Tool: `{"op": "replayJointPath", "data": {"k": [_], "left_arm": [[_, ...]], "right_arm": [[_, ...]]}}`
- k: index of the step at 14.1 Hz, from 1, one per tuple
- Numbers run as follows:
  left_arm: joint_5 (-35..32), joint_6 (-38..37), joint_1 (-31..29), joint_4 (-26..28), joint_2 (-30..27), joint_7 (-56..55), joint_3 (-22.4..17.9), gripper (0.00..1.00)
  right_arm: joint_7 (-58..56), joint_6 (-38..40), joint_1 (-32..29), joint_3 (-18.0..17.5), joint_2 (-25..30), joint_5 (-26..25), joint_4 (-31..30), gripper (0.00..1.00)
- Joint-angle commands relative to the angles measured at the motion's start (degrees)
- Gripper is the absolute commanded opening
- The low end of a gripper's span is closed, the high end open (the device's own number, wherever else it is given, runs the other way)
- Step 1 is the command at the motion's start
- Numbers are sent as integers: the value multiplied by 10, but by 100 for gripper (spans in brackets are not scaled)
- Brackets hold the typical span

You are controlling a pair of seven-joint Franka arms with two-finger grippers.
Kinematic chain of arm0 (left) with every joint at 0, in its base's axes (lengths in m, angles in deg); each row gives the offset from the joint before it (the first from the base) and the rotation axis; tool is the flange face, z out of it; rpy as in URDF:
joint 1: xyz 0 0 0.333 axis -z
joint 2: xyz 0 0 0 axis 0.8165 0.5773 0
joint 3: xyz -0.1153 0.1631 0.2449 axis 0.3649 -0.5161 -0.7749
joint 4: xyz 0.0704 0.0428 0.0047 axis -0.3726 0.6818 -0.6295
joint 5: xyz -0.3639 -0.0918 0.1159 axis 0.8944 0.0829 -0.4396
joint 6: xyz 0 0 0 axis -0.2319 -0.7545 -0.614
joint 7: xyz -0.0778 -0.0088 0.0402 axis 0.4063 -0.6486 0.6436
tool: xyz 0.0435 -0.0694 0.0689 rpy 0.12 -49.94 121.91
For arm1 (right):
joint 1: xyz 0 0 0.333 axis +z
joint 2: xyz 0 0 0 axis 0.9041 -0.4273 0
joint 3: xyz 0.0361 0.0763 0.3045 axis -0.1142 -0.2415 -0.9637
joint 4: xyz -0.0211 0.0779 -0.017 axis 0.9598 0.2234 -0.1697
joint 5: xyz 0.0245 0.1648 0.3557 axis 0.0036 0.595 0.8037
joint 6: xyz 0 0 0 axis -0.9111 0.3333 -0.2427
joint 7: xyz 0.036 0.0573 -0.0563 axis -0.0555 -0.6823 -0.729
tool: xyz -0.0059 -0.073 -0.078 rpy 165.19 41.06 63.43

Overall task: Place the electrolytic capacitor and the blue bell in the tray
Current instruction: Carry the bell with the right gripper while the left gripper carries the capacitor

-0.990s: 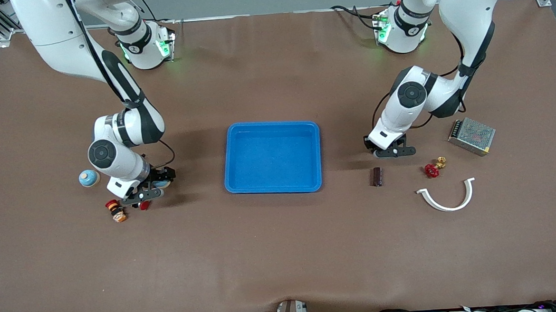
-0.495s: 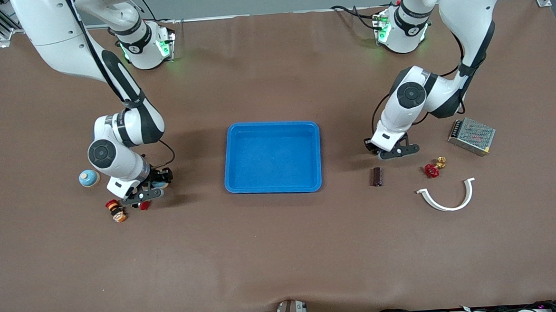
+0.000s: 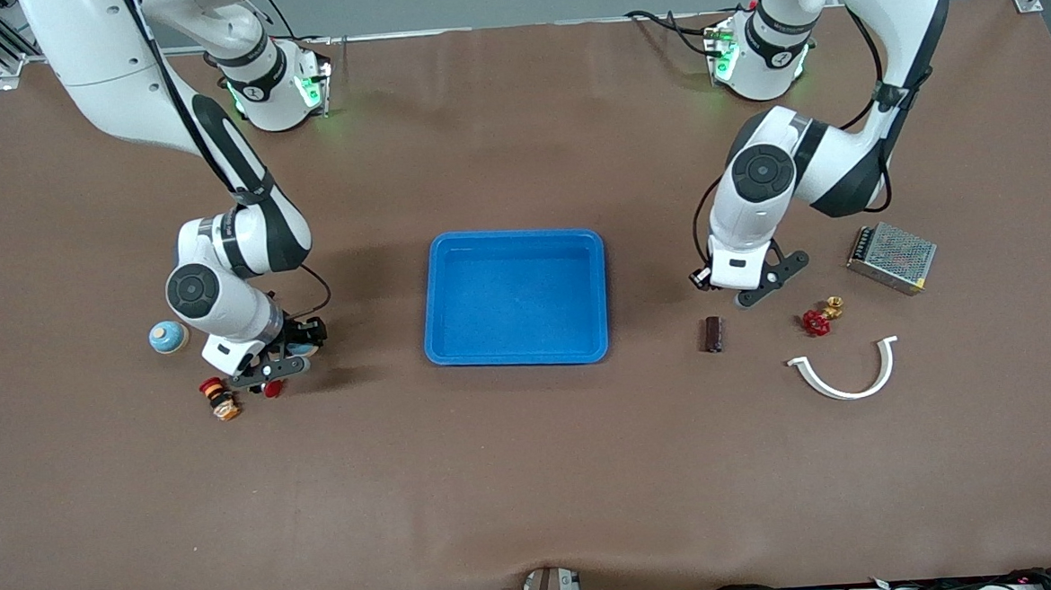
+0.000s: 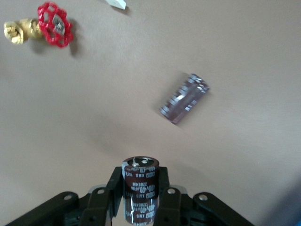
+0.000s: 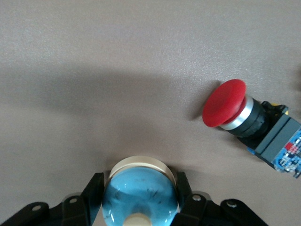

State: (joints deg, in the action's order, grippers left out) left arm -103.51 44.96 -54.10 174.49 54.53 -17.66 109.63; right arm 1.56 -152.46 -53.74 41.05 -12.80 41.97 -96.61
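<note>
I am pinching an electrolytic capacitor in my left end effector, over the desk at the tray's three o'clock; my right end effector is clamping the blue bell at nine o'clock. I should be lifting both straight up before swinging them over the tray.

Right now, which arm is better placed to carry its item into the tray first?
Probably left: the left hand grips a capacitor, lifted off the table. The right hand, shut on the blue bell, sits low at the table.
</note>
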Motion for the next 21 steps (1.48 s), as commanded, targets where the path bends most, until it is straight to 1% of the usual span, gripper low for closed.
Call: {"op": "replayJointPath", "data": {"k": [1,3,5,8,11,13,15,18,20,21], "left_arm": [[64,-29,-4,-31,-8,-70,17,0],[77,-42,1,-45,-7,-146,24,0],[78,-42,1,-64,0,-240,44,0],[79,-42,24,-103,20,-351,53,0],[79,-36,55,-130,38,-459,53,0],[75,-30,83,-161,65,-533,53,0],[69,-14,106,-182,87,-589,52,0],[56,19,136,-184,108,-648,50,0],[45,21,153,-199,132,-670,49,0],[33,21,158,-208,146,-683,48,0]], "right_arm": [[-3,35,-2,-5,17,-2,6,38],[3,90,0,-6,30,-1,29,38],[5,142,0,-7,39,2,57,38],[27,178,14,-7,55,6,75,36],[103,180,49,-7,67,6,76,36],[165,181,81,-7,72,6,76,36],[231,179,117,-7,71,7,76,36],[301,171,157,-7,67,10,76,36],[305,157,177,-6,65,62,71,36],[306,152,186,-6,65,76,70,36]]}}
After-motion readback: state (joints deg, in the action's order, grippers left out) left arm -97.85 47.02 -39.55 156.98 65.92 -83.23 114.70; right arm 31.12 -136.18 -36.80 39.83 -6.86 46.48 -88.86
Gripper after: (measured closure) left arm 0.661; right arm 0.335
